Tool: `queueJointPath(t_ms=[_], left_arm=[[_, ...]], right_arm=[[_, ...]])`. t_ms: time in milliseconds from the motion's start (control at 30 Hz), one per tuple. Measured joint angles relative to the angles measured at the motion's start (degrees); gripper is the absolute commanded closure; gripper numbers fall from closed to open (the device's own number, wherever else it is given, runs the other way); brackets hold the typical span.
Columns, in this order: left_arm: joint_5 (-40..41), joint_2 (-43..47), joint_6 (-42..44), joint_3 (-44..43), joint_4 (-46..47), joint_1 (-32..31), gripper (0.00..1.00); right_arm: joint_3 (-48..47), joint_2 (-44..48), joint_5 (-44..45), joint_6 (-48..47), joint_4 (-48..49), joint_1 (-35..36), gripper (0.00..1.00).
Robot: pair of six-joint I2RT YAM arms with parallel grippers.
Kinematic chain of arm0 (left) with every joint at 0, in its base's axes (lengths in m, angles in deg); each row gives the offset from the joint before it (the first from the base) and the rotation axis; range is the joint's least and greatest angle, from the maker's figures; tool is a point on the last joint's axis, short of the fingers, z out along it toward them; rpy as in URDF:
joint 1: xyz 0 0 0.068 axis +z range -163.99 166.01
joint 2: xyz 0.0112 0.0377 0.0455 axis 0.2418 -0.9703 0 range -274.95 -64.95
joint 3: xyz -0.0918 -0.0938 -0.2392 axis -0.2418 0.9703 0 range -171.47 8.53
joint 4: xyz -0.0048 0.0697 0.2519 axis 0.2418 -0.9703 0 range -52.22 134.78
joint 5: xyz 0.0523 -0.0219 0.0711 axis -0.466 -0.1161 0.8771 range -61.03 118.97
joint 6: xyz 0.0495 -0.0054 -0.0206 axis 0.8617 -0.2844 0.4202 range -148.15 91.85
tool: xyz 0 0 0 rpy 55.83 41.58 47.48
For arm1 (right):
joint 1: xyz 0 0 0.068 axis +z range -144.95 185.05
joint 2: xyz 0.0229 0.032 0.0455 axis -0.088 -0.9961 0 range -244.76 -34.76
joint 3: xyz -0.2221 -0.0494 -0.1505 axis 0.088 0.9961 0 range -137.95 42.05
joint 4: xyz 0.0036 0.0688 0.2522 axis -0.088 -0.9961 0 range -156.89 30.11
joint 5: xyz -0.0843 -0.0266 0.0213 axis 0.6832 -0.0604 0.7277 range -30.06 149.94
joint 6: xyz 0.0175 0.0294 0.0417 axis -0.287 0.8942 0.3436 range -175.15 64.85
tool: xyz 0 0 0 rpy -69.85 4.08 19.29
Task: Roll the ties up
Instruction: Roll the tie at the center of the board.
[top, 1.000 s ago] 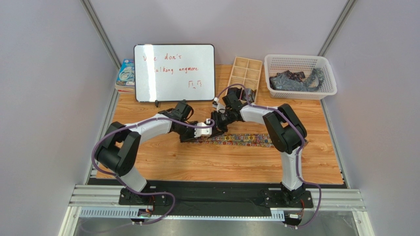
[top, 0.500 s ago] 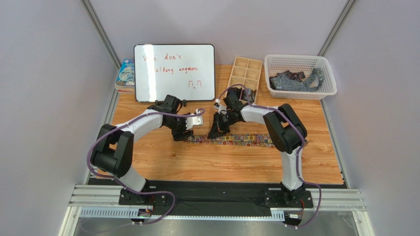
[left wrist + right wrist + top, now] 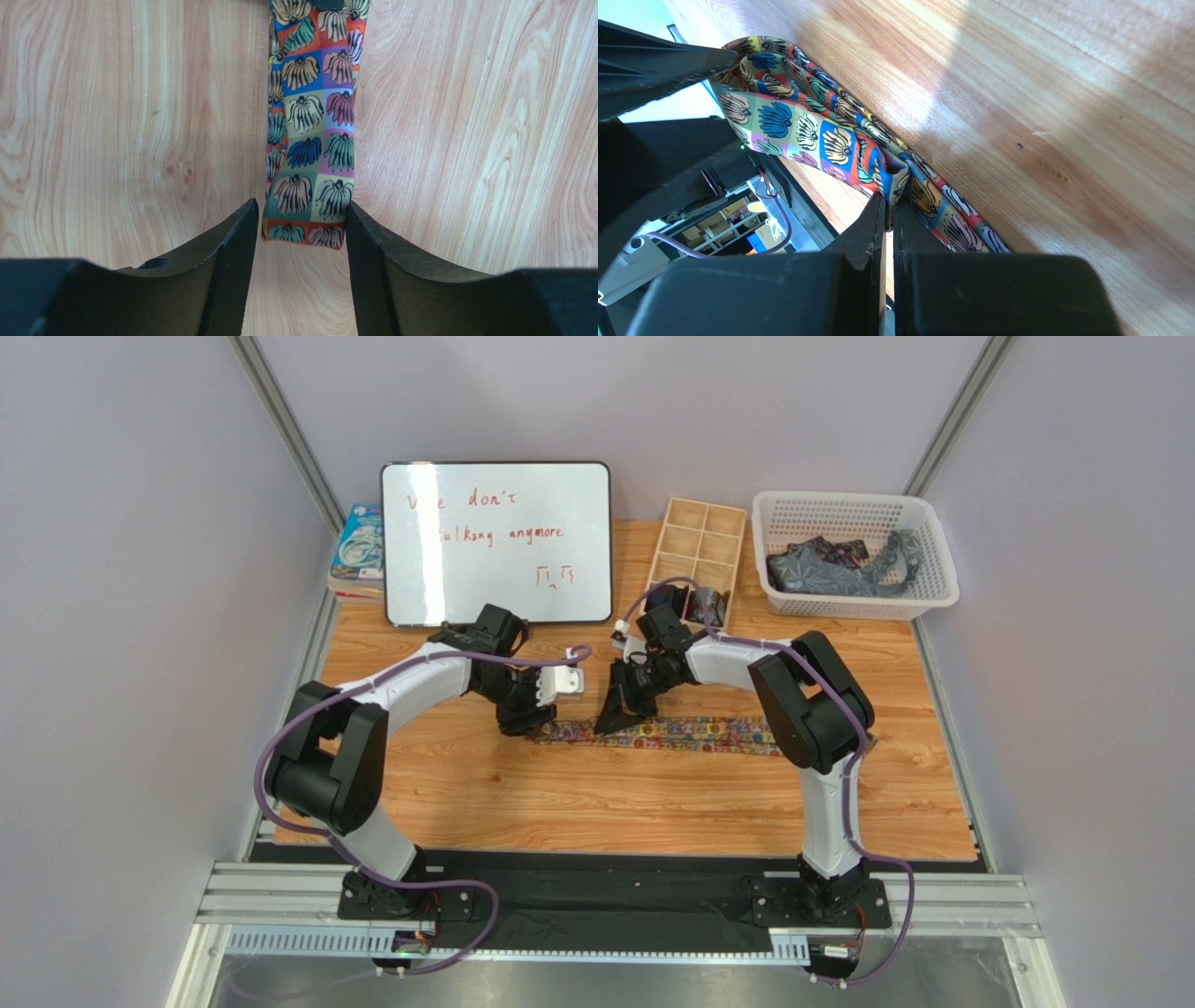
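Two hands share the floral tie (image 3: 312, 119): right hand (image 3: 887, 199) pinched shut on it, likely anchoring; left hand (image 3: 300, 210) part-open, empty, straddling its end to begin rolling.

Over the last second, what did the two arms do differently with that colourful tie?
The left gripper drew back toward its own side, away from the right gripper, and opened; it now straddles the end of the floral tie. The right gripper closed, pinching a fold of the tie. The rest of the tie, the whiteboard, wooden tray and basket stayed put.
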Motion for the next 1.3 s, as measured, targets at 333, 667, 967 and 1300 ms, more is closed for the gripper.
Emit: queueJointPath(t_ms=[333,667,967,1300], left_arm=[[0.0,-1.5,1.0,-0.4,-1.0,-1.5,0.69],[-1.3,-1.6,-1.4,-5.6,-2.1,-6.7,0.68],[1.7,-9.1,-3.2,-10.8,-1.8,-10.3,0.67],[4.0,-11.1,-3.0,-11.1,-2.6,-11.1,0.67]], right_arm=[[0.0,0.0,0.4,0.0,0.0,0.0,1.0],[0.0,0.0,0.4,0.0,0.0,0.0,1.0],[1.6,0.0,-1.2,1.0,1.9,0.0,0.93],[4.5,0.9,-5.7,2.8,3.4,-2.3,0.66]])
